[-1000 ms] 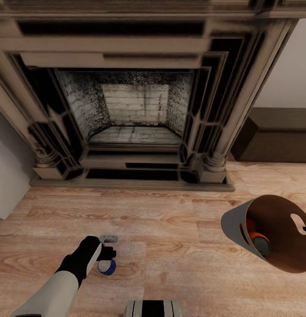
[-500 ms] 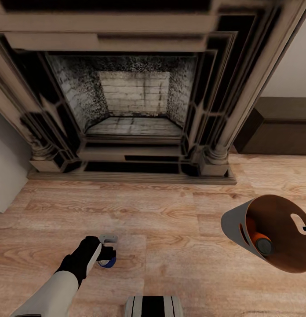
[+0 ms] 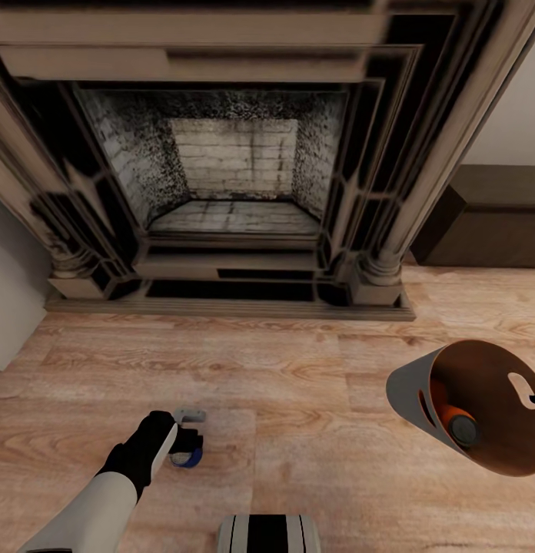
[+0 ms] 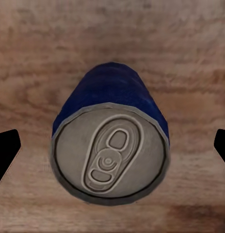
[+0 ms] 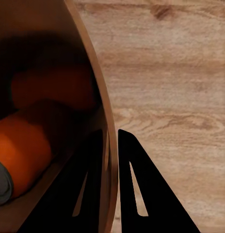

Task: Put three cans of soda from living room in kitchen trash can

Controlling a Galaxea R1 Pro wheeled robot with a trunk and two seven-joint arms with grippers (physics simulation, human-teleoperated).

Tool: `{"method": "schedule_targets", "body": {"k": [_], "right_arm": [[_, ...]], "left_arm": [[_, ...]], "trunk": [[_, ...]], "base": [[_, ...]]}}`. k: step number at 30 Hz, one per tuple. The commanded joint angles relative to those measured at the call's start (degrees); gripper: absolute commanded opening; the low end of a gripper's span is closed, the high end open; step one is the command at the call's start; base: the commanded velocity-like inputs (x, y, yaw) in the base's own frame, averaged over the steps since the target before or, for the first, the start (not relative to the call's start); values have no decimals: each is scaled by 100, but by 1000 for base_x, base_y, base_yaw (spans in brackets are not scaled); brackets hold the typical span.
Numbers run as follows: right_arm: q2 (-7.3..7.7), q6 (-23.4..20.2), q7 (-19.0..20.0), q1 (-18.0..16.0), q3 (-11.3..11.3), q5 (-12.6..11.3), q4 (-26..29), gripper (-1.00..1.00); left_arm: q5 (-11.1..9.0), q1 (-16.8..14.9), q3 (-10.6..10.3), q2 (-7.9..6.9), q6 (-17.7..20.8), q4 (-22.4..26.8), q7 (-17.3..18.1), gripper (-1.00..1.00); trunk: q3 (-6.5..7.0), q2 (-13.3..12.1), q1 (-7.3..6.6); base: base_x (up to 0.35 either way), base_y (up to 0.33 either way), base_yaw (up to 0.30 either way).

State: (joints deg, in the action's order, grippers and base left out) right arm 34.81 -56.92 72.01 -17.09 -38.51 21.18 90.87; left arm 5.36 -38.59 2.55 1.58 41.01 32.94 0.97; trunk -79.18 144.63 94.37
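Blue can (image 4: pixel 110 145) stands upright on the wood floor (image 3: pixel 314 384) in front of the fireplace (image 3: pixel 237 177), and your left gripper (image 3: pixel 189 439) sits right over it. In the left wrist view the silvery top faces the camera, with one dark fingertip (image 4: pixel 7 153) at each side of the can, well clear of it: your left jaws are apart and touch nothing.

Your right gripper (image 5: pixel 111 160) is clamped on the wall of the bin (image 3: pixel 406 392), one finger inside and one outside, pinching the rim. You hold the bin tilted off the floor at the right of the head view, its tan inside turned toward the camera. Two orange cans (image 5: pixel 25 150) lie in it, one resting against the other near the bottom. A dark low cabinet (image 3: pixel 483 230) stands against the wall right of the fireplace.
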Motion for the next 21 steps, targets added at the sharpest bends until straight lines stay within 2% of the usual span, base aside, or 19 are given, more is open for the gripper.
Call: {"method": "schedule_targets", "body": {"k": [1,6,18,21], "right_arm": [[0,-57,33,-1,2,-61,1,-100],[0,-56,33,-4,2,-61,1,-100],[0,-56,33,-1,217,-61,0,-100],[0,-56,33,3,228,-61,1,-100]], "left_arm": [[0,0,0,0,-2,6,0,100],[0,0,0,0,2,13,-8,100],[0,0,0,0,-5,-22,0,100],[0,0,0,0,-21,-2,0,100]], "trunk": [[0,0,0],[0,0,0],[-265,16,30],[-265,16,30]], "base": [[64,8,0],[22,3,0],[1,0,0],[0,0,0]]}}
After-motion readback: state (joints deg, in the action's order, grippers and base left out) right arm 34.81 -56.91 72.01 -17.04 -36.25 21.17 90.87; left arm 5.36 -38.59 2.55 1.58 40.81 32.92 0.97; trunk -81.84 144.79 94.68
